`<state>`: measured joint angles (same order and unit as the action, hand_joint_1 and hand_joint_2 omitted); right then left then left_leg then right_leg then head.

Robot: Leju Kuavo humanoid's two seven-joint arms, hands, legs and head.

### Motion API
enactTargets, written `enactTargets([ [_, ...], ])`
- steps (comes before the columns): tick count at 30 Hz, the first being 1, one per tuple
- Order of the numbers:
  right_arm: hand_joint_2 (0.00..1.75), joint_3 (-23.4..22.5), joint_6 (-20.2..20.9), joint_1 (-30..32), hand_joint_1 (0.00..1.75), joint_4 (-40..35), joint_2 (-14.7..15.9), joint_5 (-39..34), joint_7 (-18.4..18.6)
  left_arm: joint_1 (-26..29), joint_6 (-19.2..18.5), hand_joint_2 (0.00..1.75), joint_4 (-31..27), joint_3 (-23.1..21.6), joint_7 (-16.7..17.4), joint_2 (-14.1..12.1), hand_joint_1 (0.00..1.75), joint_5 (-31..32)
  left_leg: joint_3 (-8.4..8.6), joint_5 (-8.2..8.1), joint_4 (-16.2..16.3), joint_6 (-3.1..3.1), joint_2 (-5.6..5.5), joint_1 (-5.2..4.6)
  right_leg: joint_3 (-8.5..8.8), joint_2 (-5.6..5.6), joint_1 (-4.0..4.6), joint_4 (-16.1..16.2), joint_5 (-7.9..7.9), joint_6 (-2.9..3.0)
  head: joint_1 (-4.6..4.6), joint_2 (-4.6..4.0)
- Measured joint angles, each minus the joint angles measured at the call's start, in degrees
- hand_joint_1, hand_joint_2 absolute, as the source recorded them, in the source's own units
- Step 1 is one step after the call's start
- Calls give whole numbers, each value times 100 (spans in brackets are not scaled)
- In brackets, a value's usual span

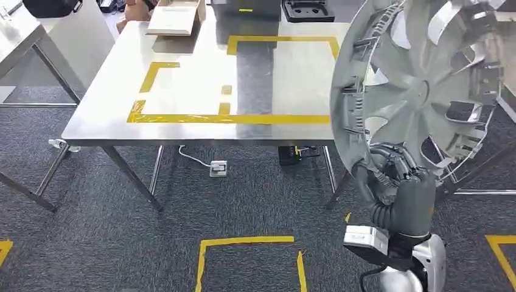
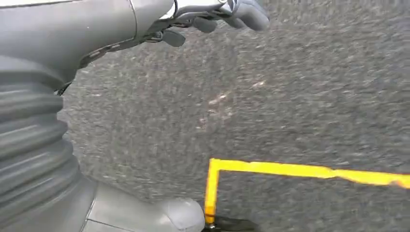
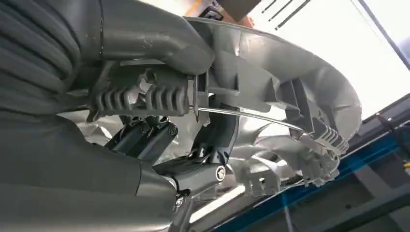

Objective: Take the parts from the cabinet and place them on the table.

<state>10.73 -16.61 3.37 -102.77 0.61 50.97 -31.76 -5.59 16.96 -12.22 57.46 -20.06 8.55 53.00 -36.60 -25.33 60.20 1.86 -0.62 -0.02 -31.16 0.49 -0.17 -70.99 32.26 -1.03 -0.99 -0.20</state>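
A large silver wheel cover point(image 1: 426, 85) stands upright at the right of the head view, its ribbed back side facing me. My right hand point(image 1: 395, 182) grips its lower rim from below, in front of the table's right corner. In the right wrist view the fingers point(image 3: 140, 99) clamp the cover's rim point(image 3: 290, 82) and wire ring. The steel table point(image 1: 201, 91) lies ahead, marked with yellow tape rectangles point(image 1: 231, 118). My left hand point(image 2: 203, 14) hangs over the grey carpet with its fingers apart and nothing in it.
A cardboard box point(image 1: 176, 18) and a black case point(image 1: 307, 9) sit at the table's far edge. A second table point(image 1: 18, 36) stands at the left. A power strip point(image 1: 218, 167) lies under the table. Yellow tape point(image 1: 243, 243) marks the carpet.
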Motion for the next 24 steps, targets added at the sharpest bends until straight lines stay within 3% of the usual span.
enactTargets([
  [1,175,0,0,6,175,-2,0,2,0,-5,0,175,2,2,0,0,0,0,65,-66,-10,4,-4,0,-277,-3,-10,-293,195,-20,2,0],
  [3,175,-4,2,20,175,-2,0,-2,11,8,0,175,2,9,-2,2,0,-2,237,-224,-14,6,-32,0,-691,-12,-15,-491,809,-46,-2,0],
  [4,175,-4,11,22,175,-2,-2,-2,9,17,0,175,2,11,-9,4,0,-4,344,-314,-14,-4,-51,0,-798,-17,-18,-394,953,-43,0,-2],
  [5,175,-4,28,21,175,-2,-2,-2,5,21,0,175,4,13,-17,13,0,-9,457,-396,-14,-16,-65,-1,-832,-18,-17,-174,896,-27,-2,0],
  [6,175,-4,44,16,175,-2,-2,-2,0,22,2,175,2,13,-17,13,0,-28,588,-490,-15,-21,-74,-1,-814,-18,-12,180,616,2,0,0],
  [7,175,-4,57,7,175,-2,-2,-2,2,22,2,175,2,13,-17,17,0,-39,698,-577,-18,-30,-73,-2,-784,-20,-7,571,123,36,-2,0],
  [8,175,-4,85,3,175,2,-2,-9,2,52,2,175,9,18,-17,20,0,-48,681,-652,-33,-43,-74,-3,-813,-35,-1,938,-615,77,-11,-2],
  [9,175,-11,103,-8,175,9,-2,-18,4,26,7,175,13,22,-20,22,0,-52,787,-732,-2,-90,-105,-28,-839,-35,46,1030,-834,80,-6,0],
  [10,175,-11,114,-11,175,7,-2,-11,9,27,15,175,11,22,-19,22,0,-52,783,-789,-60,-137,-102,-24,-759,-30,49,1028,-783,110,24,0],
  [11,175,-11,116,-27,175,-7,-4,-20,11,29,20,175,9,24,-20,26,0,-61,925,-750,-29,-169,-98,-22,-708,-9,35,1095,-782,142,29,0],
  [12,175,-11,118,-57,175,-7,-7,-26,24,21,28,175,9,26,-26,26,0,-61,907,-673,13,-215,-92,-24,-653,-15,41,1126,-748,185,29,0],
  [14,175,-13,127,-89,175,-9,-11,-31,22,2,33,175,4,28,-35,29,0,-63,621,-480,558,-281,-40,-33,-425,-25,-17,1217,-699,255,42,0],
  [15,175,-13,140,-113,175,-9,-13,-26,13,-6,33,175,7,28,-35,35,0,-63,349,-461,958,-307,-20,-26,-341,-29,-21,1248,-646,284,61,0],
  [16,175,-11,162,-141,175,-9,-20,-26,18,-10,33,175,9,28,-35,33,0,-63,55,-604,1312,-331,-15,-8,-273,-30,-26,1259,-584,286,59,0],
  [18,175,-11,210,-168,175,-9,-26,-26,39,13,33,175,9,48,-28,28,0,-70,-363,-1163,1660,-367,-5,14,-115,-23,-41,1260,-443,284,61,-2],
  [19,175,-13,214,-168,175,-9,-26,-33,57,24,35,175,9,65,-11,26,0,-68,-463,-1323,1623,-386,-2,23,-26,-15,-50,1260,-374,278,57,0],
  [20,175,-13,223,-168,175,-9,-28,-31,79,37,35,175,9,70,15,24,0,-68,-486,-1316,1435,-389,3,31,83,-10,-62,1260,-296,268,59,-2],
  [21,175,-13,225,-169,175,-9,-35,-26,96,39,37,175,9,74,35,24,0,-68,-442,-1113,1104,-387,8,38,193,-10,-74,1260,-217,247,59,0],
  [22,175,-13,225,-172,175,-9,-39,-17,109,41,42,175,9,81,48,24,0,-79,-365,-698,678,-391,22,46,300,-14,-87,1259,-144,217,59,0],
  [23,175,-13,225,-168,175,-9,-39,-15,116,57,50,175,13,94,72,28,0,-87,-317,-65,266,-398,31,68,315,-13,-81,1261,-74,176,68,0],
  [24,175,-13,227,-182,175,-9,-39,-13,131,58,61,175,24,103,72,31,0,-83,-382,259,-90,-367,68,74,382,1,-52,1160,7,142,100,0],
])
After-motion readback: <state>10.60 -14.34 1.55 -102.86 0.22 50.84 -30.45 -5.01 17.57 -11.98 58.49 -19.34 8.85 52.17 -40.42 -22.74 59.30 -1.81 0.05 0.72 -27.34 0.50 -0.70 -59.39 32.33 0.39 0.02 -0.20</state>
